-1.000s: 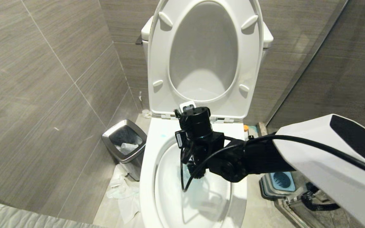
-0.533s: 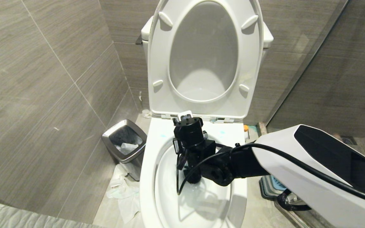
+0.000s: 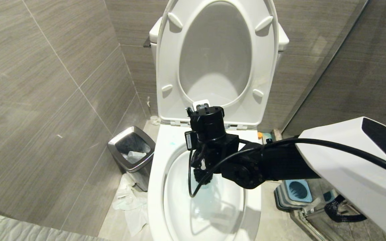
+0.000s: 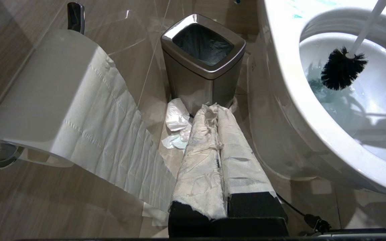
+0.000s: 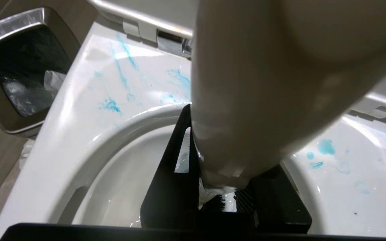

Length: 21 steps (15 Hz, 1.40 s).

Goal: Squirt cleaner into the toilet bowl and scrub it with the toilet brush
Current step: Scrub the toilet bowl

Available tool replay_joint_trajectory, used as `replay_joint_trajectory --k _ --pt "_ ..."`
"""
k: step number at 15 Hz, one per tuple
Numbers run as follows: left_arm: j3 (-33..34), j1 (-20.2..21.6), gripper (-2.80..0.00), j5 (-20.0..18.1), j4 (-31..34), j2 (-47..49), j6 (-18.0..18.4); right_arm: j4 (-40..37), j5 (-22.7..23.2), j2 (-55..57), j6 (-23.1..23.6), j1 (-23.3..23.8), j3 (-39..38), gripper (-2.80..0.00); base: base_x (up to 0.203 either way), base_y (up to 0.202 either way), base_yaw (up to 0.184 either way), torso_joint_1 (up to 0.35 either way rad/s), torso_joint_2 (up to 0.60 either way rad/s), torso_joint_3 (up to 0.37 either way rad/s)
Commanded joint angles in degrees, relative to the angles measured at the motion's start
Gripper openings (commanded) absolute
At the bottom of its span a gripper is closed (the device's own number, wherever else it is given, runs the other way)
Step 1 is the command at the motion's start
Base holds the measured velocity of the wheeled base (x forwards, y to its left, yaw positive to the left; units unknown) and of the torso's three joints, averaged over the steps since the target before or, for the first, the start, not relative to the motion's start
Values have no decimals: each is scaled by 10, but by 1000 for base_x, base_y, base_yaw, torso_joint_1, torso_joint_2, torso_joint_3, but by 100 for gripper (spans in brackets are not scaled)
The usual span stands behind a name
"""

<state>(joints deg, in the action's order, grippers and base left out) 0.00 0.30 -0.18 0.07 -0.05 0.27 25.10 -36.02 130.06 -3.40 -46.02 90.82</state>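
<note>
One change stands out: half a second back the right arm sat lower and deeper over the basin, and it has since risen toward the hinge, matching its position a second ago. We judge this a scrubbing stroke in progress, up and down.

Working left to right, the left gripper point(image 4: 228, 187) hangs parked beside the steel bin point(image 4: 203, 63), its paper-wrapped fingers pressed together and empty. The toilet bowl point(image 3: 156, 174) carries blue cleaner point(image 5: 112, 105) smeared on its rim. The toilet brush point(image 4: 342, 72) has its black head at the tinted water, against the bowl's inner wall. The right gripper point(image 5: 224, 197) points down over the bowl from the right, clamped on the brush's white handle.
</note>
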Motion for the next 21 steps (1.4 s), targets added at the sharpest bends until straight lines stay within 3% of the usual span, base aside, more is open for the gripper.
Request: replay_joint_trajectory --k 1,8,12,17,21 --pt "1 0 -280 0 0 0 0 3 -2 32 -1 0 7 -280 0 0 0 0 0 0" --pt "1 0 -280 0 0 0 0 22 -12 99 17 0 58 -280 0 0 0 0 0 0" --pt "1 0 -280 0 0 0 0 18 -10 0 21 -3 33 -280 0 0 0 0 0 0" --pt "1 0 -280 0 0 0 0 9 -5 -147 28 -17 -70 -280 0 0 0 0 0 0" --pt "1 0 -280 0 0 0 0 -60 3 -213 30 -21 -65 -280 0 0 0 0 0 0"
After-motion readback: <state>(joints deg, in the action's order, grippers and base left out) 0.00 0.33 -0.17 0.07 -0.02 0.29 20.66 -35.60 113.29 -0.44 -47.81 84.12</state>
